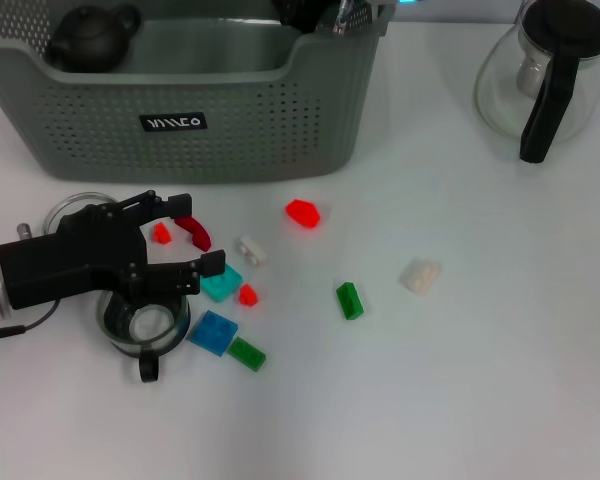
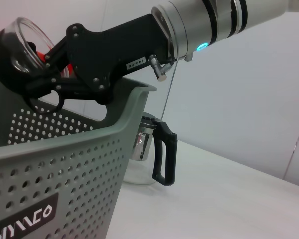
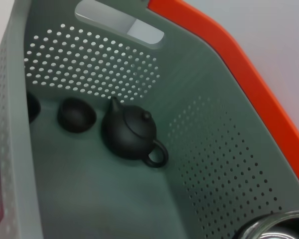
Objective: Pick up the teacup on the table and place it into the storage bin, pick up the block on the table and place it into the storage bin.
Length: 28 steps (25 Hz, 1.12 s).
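The grey-green storage bin [image 1: 230,110] stands at the back left. My right gripper [image 1: 325,14] is over the bin's far right corner. In the left wrist view the right gripper [image 2: 35,69] is shut on a clear glass teacup [image 2: 26,40] held above the bin's rim [image 2: 65,144]. The cup's rim shows in the right wrist view [image 3: 274,226]. My left gripper [image 1: 195,236] is open, low over the table in front of the bin, with a curved red block [image 1: 194,232] between its fingers. Another glass teacup [image 1: 140,325] sits under the left gripper.
A black teapot [image 3: 132,132] and a small dark cup [image 3: 76,114] lie in the bin. Loose blocks: red [image 1: 302,212], white [image 1: 250,250], teal [image 1: 221,284], blue [image 1: 212,332], green [image 1: 349,300], pale [image 1: 419,275]. A glass carafe [image 1: 545,75] stands at the back right. A glass ring [image 1: 72,208] lies behind the left gripper.
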### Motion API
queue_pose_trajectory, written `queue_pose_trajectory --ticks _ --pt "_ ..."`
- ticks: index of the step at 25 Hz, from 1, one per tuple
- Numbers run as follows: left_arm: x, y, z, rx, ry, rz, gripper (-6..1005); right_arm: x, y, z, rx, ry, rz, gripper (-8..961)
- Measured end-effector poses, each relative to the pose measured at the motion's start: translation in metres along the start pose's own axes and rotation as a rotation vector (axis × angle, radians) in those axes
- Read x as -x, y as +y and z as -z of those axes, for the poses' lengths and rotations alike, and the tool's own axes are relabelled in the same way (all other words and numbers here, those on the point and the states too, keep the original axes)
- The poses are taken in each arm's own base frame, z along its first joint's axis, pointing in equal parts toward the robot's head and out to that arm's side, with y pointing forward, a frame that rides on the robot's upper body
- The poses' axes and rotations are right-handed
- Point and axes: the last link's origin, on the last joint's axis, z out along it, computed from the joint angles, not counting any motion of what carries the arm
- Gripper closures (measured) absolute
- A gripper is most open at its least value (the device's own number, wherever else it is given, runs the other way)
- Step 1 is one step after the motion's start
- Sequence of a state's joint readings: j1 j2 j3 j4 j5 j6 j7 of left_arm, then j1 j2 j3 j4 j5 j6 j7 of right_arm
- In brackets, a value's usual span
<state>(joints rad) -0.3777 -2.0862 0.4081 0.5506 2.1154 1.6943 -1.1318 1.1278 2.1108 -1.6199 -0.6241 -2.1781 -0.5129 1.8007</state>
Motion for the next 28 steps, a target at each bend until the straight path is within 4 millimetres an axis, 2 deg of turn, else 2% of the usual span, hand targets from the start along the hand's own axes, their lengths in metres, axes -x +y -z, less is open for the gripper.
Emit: queue_pose_trajectory --ticks 11,17,23,28 --pt "0.000 0.000 0.000 0.001 0.000 0.001 52 -0.001 0.000 0.001 0.009 0.005 -0.014 885" --pt "0.000 0.000 -0.001 0.003 0.002 0.010 52 -0.001 -0.002 0.002 0.003 0.002 -0.018 651" --pt "-0.001 0.000 0.001 0.005 0.003 0.024 52 0.001 -0.004 0.002 -0.002 -0.001 -0.009 539" --pt "-0.001 0.000 0.002 0.002 0.008 0.025 51 0.010 -0.014 0.011 -0.041 -0.041 -0.010 445"
